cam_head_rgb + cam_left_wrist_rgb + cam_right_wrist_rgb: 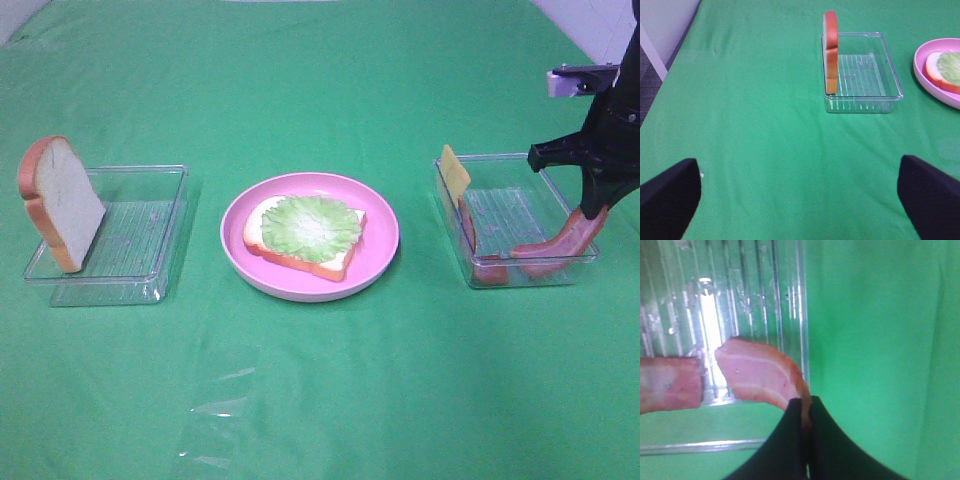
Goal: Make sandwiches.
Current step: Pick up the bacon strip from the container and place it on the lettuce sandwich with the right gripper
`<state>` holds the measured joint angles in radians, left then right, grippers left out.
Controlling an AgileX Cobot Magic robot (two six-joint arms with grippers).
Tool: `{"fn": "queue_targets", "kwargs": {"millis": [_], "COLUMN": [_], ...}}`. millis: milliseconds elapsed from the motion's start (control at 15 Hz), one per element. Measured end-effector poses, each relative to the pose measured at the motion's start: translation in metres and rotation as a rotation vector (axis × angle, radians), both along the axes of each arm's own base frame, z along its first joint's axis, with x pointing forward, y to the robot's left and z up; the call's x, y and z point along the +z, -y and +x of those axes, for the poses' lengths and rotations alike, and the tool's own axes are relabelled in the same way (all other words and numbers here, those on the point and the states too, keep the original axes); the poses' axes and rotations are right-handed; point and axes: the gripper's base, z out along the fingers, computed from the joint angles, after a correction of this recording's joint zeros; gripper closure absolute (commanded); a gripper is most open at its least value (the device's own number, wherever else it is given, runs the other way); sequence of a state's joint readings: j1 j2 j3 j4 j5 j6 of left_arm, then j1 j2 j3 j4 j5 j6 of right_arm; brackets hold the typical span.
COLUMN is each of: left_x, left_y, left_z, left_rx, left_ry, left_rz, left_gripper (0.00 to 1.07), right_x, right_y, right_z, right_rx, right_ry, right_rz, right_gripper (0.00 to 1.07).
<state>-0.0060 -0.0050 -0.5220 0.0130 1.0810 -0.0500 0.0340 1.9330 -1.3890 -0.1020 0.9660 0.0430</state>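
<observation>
two fingers of the right gripper (804, 407) pinch tight on one end of a bacon strip (757, 375), its length trailing beyond them into the clear tray (775, 300), apparently for lifting; left gripper (800, 200) gapes wide, empty.

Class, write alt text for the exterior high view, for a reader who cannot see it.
The right pincer grips a bacon strip in the right clear tray, which also holds cheese. A pink plate at centre carries bread topped with lettuce; another slice stands in the left tray.
</observation>
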Motion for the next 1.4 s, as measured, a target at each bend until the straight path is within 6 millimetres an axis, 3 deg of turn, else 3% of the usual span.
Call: {"fn": "queue_targets", "kwargs": {"millis": [333, 400, 467, 533, 733, 1067, 1133, 1400], "left_x": [0.000, 0.000, 0.000, 0.000, 0.000, 0.000, 0.000, 0.000], "left_y": [0.000, 0.000, 0.000, 0.000, 0.000, 0.000, 0.000, 0.000], "left_z": [0.000, 0.000, 0.000, 0.000, 0.000, 0.000, 0.000, 0.000], "left_rx": [0.000, 0.000, 0.000, 0.000, 0.000, 0.000, 0.000, 0.000], "left_ry": [0.000, 0.000, 0.000, 0.000, 0.000, 0.000, 0.000, 0.000], "left_rz": [0.000, 0.000, 0.000, 0.000, 0.000, 0.000, 0.000, 0.000], "left_gripper": [0.07, 0.07, 0.07, 0.07, 0.07, 0.07, 0.07, 0.07], "right_x": [0.055, 0.076, 0.076, 0.108, 0.141, 0.150, 0.147, 0.114], "right_y": [-0.004, -0.005, -0.005, -0.008, -0.022, -0.058, -0.087, -0.162], "right_z": [-0.016, -0.020, -0.020, -0.023, -0.022, -0.023, -0.024, -0.027], "right_rx": [0.016, 0.014, 0.014, 0.004, 0.007, 0.115, 0.187, 0.351], "right_ry": [0.137, 0.191, 0.191, 0.286, 0.383, 0.406, 0.402, 0.316], "right_rz": [0.043, 0.056, 0.056, 0.101, 0.257, 0.486, 0.510, 0.541], "right_gripper": [1.07, 1.07, 1.07, 1.07, 1.07, 1.07, 1.07, 1.07]}}
